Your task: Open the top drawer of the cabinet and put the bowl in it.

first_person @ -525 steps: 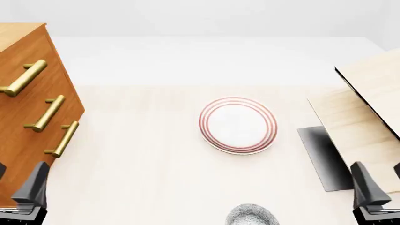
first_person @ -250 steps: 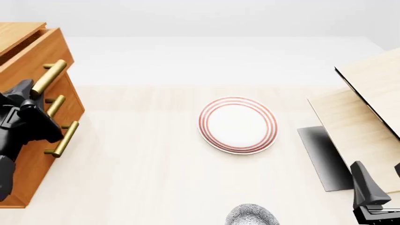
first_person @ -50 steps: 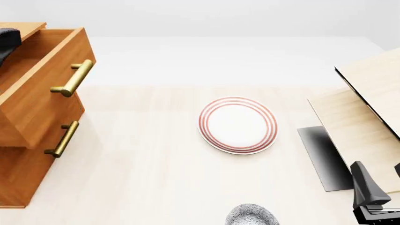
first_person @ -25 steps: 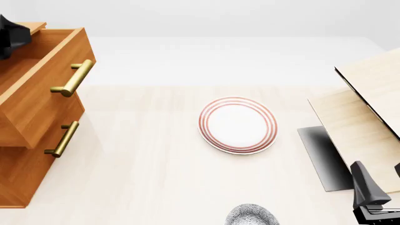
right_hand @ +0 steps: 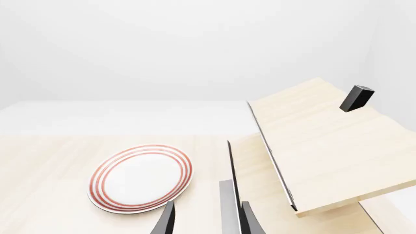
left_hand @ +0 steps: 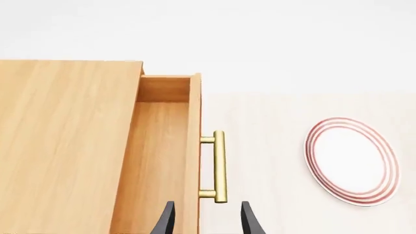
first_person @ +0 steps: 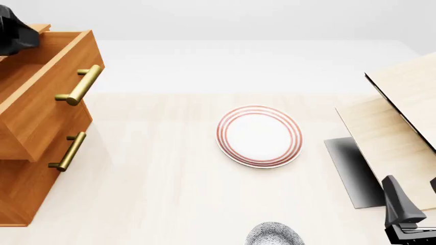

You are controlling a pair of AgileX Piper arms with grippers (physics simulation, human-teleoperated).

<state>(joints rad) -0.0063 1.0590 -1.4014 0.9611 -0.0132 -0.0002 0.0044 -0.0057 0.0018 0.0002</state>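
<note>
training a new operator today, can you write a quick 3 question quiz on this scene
1. True or false: the top drawer of the cabinet is pulled out.
2. Where is the bowl? A) in the drawer B) on the plate C) on the table, at the near edge of the front view
3. Fill in: the left gripper hangs above the drawer's brass ____, holding nothing.

Key: 1 true; 2 C; 3 handle

Matte black angular casings; left end effector [left_hand: 204, 219] fingers [left_hand: 165, 222] thin, tapered, black.
</note>
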